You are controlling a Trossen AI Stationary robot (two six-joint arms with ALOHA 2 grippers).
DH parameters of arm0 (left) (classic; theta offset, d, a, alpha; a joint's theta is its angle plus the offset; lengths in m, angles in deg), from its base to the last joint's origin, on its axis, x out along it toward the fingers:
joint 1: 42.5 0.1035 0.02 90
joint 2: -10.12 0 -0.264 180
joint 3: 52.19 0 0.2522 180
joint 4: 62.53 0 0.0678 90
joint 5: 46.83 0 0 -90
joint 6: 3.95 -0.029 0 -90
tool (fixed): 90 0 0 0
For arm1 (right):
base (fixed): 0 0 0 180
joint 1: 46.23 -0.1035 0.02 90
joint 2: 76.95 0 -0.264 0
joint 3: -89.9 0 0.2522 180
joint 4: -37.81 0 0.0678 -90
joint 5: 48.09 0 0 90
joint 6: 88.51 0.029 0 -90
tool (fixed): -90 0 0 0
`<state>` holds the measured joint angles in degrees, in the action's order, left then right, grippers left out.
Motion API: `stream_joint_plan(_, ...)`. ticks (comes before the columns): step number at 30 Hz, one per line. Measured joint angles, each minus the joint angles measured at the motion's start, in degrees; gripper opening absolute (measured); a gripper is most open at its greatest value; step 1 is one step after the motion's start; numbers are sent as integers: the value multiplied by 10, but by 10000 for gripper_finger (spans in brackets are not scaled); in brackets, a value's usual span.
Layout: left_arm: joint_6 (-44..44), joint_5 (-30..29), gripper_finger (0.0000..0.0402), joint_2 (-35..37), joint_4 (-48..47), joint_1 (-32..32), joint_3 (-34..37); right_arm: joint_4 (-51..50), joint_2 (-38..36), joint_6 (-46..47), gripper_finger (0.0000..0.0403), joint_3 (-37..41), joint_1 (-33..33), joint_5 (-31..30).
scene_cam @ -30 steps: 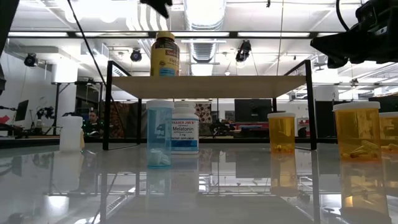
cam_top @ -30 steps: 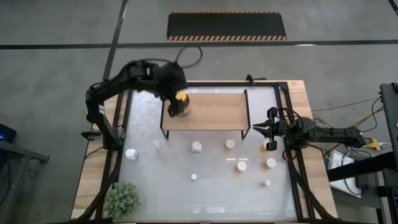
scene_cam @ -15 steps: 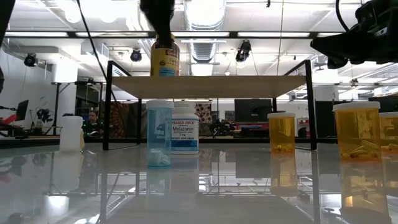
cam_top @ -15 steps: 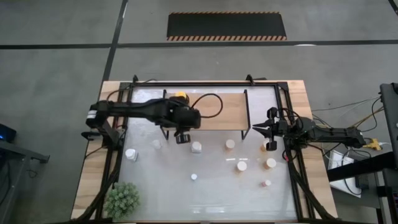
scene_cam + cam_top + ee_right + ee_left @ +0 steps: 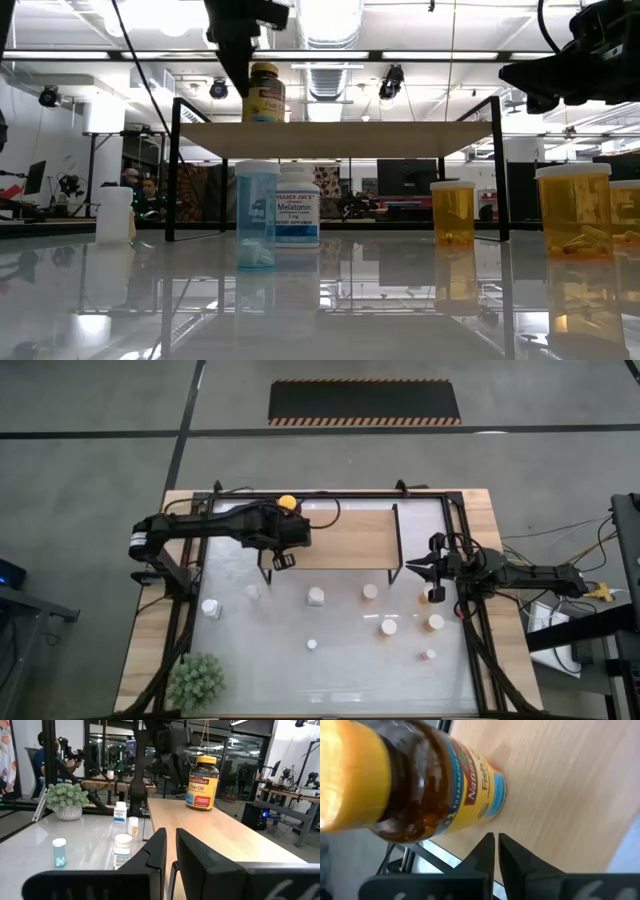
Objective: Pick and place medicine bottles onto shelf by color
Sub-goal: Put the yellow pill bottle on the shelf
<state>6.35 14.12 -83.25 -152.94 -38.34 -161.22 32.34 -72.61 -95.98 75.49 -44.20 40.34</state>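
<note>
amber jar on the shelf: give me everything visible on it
The amber jar is a round, translucent brown bottle with a yellow-orange lid and a yellow and blue label reading "Fish Oil". It stands upright at the left back corner of the light-wood shelf, resting on the board only. The left gripper is shut beside it, not touching; nothing holds the jar.

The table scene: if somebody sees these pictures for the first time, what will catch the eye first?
First, the amber jar with its yellow lid, alone on the shelf at its far left corner. Next, the left gripper, shut and empty, at the shelf's near left edge. Small bottles stand scattered on the glossy table in front.
</note>
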Motion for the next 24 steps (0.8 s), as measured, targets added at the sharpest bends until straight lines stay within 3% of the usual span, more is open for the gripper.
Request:
stream_joint_plan(4,-2,4,6,29,36,-18,-1,-9,0,0,34,0,0,0)
stream_joint_plan(11,-133,-24,5,100,270,-38,14,-8,0,4,34,0,0,0)
stream_joint_plan(15,-178,-77,5,129,359,-11,62,-8,0,12,34,0,0,0)
stream_joint_plan(20,-168,-81,5,148,431,43,134,-8,0,16,34,0,0,0)
stream_joint_plan(24,-167,-81,5,155,435,63,166,-8,0,20,34,0,0,0)
